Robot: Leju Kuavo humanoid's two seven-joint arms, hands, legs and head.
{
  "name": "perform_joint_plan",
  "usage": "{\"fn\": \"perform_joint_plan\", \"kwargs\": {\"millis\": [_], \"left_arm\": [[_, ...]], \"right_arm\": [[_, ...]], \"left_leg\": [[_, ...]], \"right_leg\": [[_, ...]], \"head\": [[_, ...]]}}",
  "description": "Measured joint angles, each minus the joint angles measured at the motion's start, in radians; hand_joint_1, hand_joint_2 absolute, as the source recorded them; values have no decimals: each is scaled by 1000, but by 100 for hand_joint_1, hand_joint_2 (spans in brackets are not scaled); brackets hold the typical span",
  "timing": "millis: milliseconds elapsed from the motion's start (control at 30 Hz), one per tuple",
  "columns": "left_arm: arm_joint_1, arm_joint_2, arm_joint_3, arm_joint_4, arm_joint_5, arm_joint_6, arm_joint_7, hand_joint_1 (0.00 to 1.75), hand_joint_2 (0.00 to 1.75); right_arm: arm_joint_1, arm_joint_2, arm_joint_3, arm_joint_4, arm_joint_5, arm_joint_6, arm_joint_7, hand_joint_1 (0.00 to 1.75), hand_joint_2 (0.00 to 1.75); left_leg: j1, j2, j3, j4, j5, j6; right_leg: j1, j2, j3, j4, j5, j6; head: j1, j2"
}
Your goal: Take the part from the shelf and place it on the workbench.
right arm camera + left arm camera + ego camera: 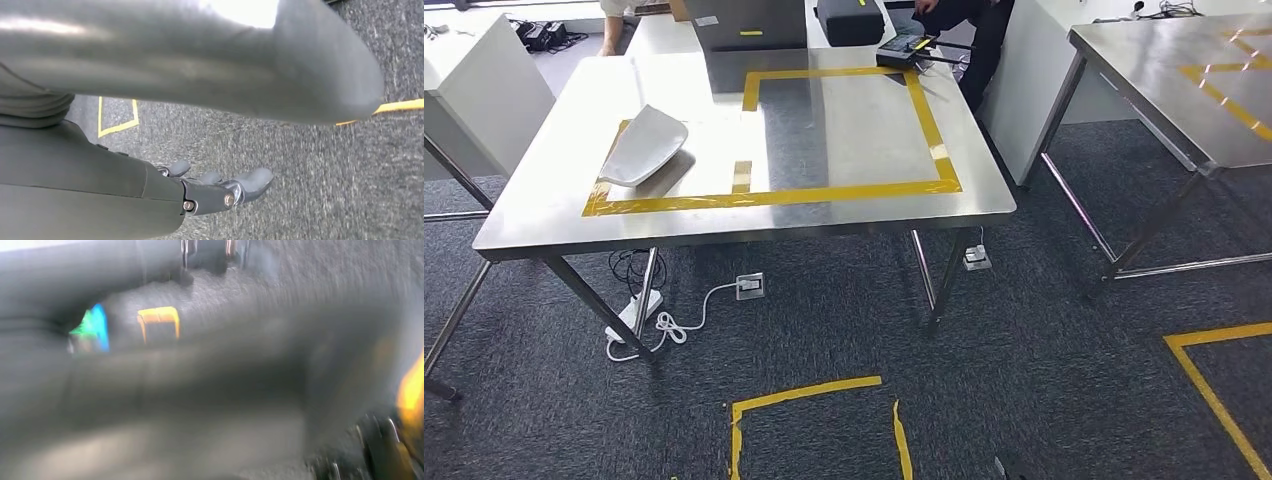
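Right robot hand [220,187] hangs with fingers [255,180] stretched and apart, holding nothing; left robot hand [150,405] too blurred to judge.

Brushed stainless steel on the workbench [844,130], satin with soft reflections, edged by glossy yellow tape [774,196]. Smooth, pale grey moulded plastic for the part [644,146], lightly sheened, left of centre. Rough, matt dark grey carpet [1044,340] across the lower frame. Glossy white plastic on the power strip [634,314]. Matt grey plastic casing and dark, smooth fingers on the right hand [220,192].
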Motion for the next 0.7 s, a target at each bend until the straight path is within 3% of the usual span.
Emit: {"fn": "perform_joint_plan", "kwargs": {"millis": [33, 133, 167, 200, 233, 267, 300, 333, 400, 433, 500, 533, 567, 667, 700], "left_arm": [[-6, -1, -2, 1, -20, -5, -34, 0, 0], [-57, -4, -24, 2, -83, -20, -103, 0, 0], [-82, -8, -35, 2, -101, -28, -112, 0, 0], [-106, -11, -46, 2, -114, -37, -115, 0, 0], [-127, -15, -56, 2, -123, -45, -114, 0, 0], [-144, -19, -64, 2, -126, -53, -112, 0, 0], [-155, -24, -70, 2, -125, -59, -108, 0, 0], [-163, -29, -73, 1, -122, -65, -102, 0, 0], [-165, -36, -76, 2, -113, -75, -94, 0, 0], [-162, -38, -77, 2, -110, -78, -92, 0, 0], [-156, -40, -78, 4, -107, -81, -93, 0, 0], [-154, -40, -78, 5, -107, -81, -93, 0, 0], [-152, -41, -79, 6, -107, -81, -93, 0, 0], [-150, -41, -80, 8, -107, -81, -92, 0, 0], [-149, -41, -80, 8, -107, -81, -92, 0, 0]], "right_arm": [[-2, -1, 0, 0, 2, 0, -3, 0, 44], [-3, -1, 1, 0, 8, 2, -21, 0, 175], [-4, -1, 1, 0, 8, 3, -31, 0, 175], [-6, -1, 2, 0, 9, 4, -40, 0, 175], [-8, -1, 2, 0, 11, 6, -49, 0, 175], [-10, -1, 3, 0, 12, 6, -56, 0, 175], [-13, -1, 4, 0, 13, 7, -60, 0, 175], [-15, -1, 5, 0, 13, 7, -61, 0, 175], [-16, -1, 5, 0, 11, 7, -60, 0, 175], [-15, 0, 5, 0, 11, 7, -59, 0, 175], [-12, 0, 5, 0, 10, 7, -58, 0, 175], [-10, 0, 5, 0, 10, 7, -58, 0, 175], [-7, 0, 5, 0, 10, 7, -58, 0, 175], [-5, 0, 5, 0, 10, 8, -58, 0, 175], [-6, -1, 5, 0, 10, 8, -58, 0, 175]], "left_leg": [[1, -1, -9, 13, -24, -6], [12, -3, -41, 156, -175, -28], [18, -2, -44, 216, -202, -34], [22, -2, -40, 259, -202, -40], [27, -2, -23, 273, -180, -45], [31, -2, 12, 253, -148, -49], [35, -2, 64, 196, -130, -52], [35, -3, 126, 119, -134, -54], [31, -3, 203, -2, -170, -43], [26, -2, 212, -25, -180, -33], [23, 1, 197, -30, -167, -9], [23, 3, 187, -30, -156, 0], [25, 4, 174, -32, -143, 8], [23, 5, 126, -27, -105, 18], [22, 5, 118, -26, -99, 18]], "right_leg": [[-4, -2, -11, -5, 16, -5], [-10, -10, -58, -9, 61, -11], [-11, -15, -75, -7, 74, -8], [-13, -19, -93, -5, 87, -6], [-15, -22, -111, -1, 100, -2], [-18, -23, -129, 5, 111, 3], [-20, -23, -145, 12, 121, 8], [-22, -21, -158, 20, 130, 15], [-23, -17, -173, 29, 149, 30], [-25, -16, -175, 27, 158, 38], [-30, -14, -180, 23, 171, 53], [-32, -12, -186, 28, 160, 59], [-33, -11, -195, 52, 124, 64], [-33, -8, -233, 225, -30, 71], [-33, -8, -239, 261, -50, 71]], "head": [[-1, 0], [-12, 0], [-14, 0], [-14, 0], [-15, 0], [-15, 0], [-15, 0], [-15, 0], [-14, 0], [-14, 0], [-16, 0], [-17, 0], [-15, 0], [-6, 0], [-6, 0]]}}
